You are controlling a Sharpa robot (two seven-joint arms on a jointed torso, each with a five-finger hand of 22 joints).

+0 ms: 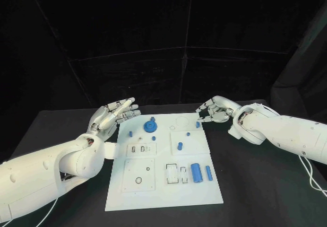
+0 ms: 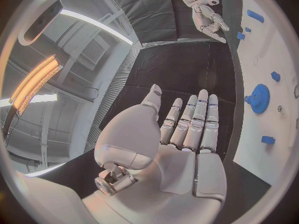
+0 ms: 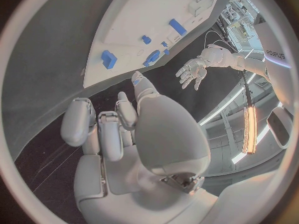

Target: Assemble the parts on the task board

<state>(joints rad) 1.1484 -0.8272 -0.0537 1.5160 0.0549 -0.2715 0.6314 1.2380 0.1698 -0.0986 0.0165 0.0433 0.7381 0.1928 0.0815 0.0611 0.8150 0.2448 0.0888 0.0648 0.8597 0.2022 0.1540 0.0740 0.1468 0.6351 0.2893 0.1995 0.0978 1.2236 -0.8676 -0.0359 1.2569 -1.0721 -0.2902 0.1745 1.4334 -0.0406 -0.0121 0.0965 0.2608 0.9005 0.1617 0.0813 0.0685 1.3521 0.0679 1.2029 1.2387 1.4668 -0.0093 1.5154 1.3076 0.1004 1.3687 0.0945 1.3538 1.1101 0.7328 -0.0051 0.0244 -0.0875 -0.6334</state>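
The white task board (image 1: 163, 194) lies in the middle of the black table. A blue gear (image 1: 150, 126) sits near its far left end, and it shows in the left wrist view as the gear (image 2: 258, 98). A small blue peg (image 1: 197, 125) stands near the far right corner. My left hand (image 1: 114, 115) hovers off the board's far left corner, palm flat, fingers straight and apart, holding nothing. My right hand (image 1: 214, 111) hangs just beyond the far right corner, close to that peg, with its fingers (image 3: 109, 129) curled in and nothing between them.
Several more small blue pieces (image 1: 180, 146) are scattered over the board's middle. Two blue cylinders (image 1: 196, 172) lie side by side near its right edge. Flat white plates with slots (image 1: 138, 175) take up the board's near left. Bare black table (image 1: 265, 189) surrounds the board.
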